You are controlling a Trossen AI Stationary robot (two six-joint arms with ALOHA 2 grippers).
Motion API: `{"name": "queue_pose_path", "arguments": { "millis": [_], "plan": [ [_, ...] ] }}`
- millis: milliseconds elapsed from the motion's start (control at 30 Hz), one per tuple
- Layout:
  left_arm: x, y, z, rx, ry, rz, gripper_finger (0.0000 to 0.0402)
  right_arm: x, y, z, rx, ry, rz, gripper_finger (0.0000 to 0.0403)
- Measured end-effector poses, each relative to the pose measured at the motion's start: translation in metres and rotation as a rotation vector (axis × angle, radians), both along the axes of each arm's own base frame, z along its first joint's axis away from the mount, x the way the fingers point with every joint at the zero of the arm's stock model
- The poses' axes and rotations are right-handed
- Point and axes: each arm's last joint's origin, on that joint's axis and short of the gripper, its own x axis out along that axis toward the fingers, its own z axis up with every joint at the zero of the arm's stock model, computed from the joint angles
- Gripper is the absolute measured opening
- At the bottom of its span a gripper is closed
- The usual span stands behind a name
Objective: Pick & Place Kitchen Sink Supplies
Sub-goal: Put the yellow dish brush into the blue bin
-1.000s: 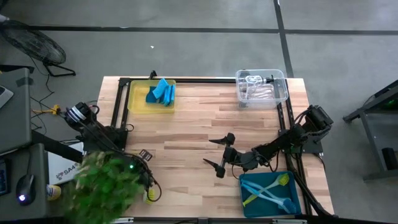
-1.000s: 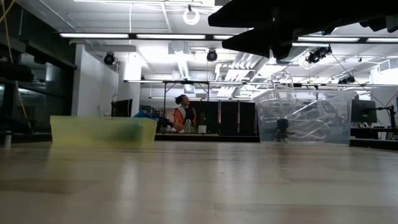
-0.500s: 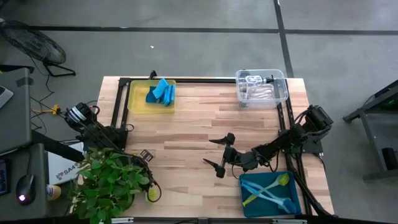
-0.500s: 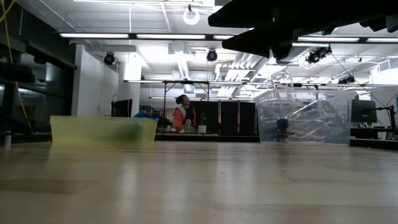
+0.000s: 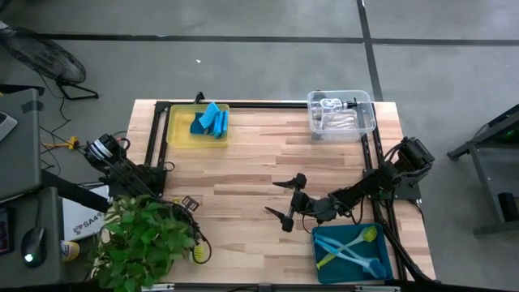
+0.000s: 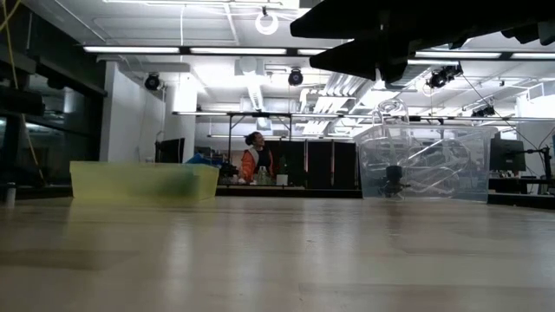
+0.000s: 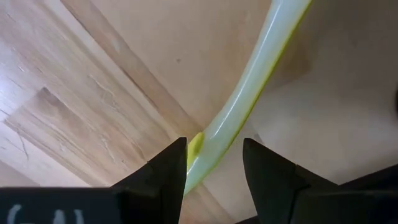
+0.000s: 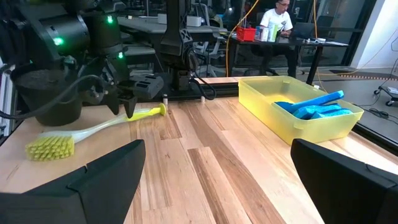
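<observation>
A yellow-green dish brush (image 8: 93, 129) lies near the table's near left corner, its bristle head (image 8: 50, 148) on the wood. My left gripper (image 8: 127, 107) points down and is part open at its handle; in the high view the plant's leaves (image 5: 146, 239) cover the gripper, and only the brush head (image 5: 199, 255) peeks out. My right gripper (image 5: 282, 201) hangs level over the middle of the table, open, holding nothing. Blue sponges (image 5: 211, 122) lie in the yellow bin (image 5: 177, 134). My left gripper has its two fingers part open at the brush's handle (image 7: 214, 140), not far from the handle's free end (image 8: 160, 111). The fingers come from above, pointing down, and lie across the handle. The bristle head rests on the table toward the near edge.
A clear bin (image 5: 366, 122) with bottles stands at the far right. A teal bin (image 5: 320, 259) with brushes stands at the near right. The plant's dark pot (image 8: 43, 93) stands close beside my left gripper. Black rails (image 5: 156, 138) run along the table's left, far and right sides.
The leafy plant at the near left corner was blurred with motion a second ago and now stands still. Both grippers have kept their places, and the brush has not moved.
</observation>
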Motion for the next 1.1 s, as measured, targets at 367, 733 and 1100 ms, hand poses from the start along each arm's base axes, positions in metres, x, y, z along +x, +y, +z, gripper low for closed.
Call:
{"name": "queue_pose_path", "arguments": {
  "millis": [367,733,1100],
  "plan": [
    [0.01,-0.008,0.021,0.011,-0.063,0.019,0.0152,0.0,0.0,0.0,0.0,0.0,0.0,0.0397],
    [0.01,-0.005,0.022,0.066,-0.093,0.101,0.0153,0.0,0.0,0.0,0.0,0.0,0.0,0.0397],
    [0.006,0.002,0.024,0.176,-0.1,0.104,0.0297,0.0,0.0,0.0,0.0,0.0,0.0,0.0397]
  ]
}}
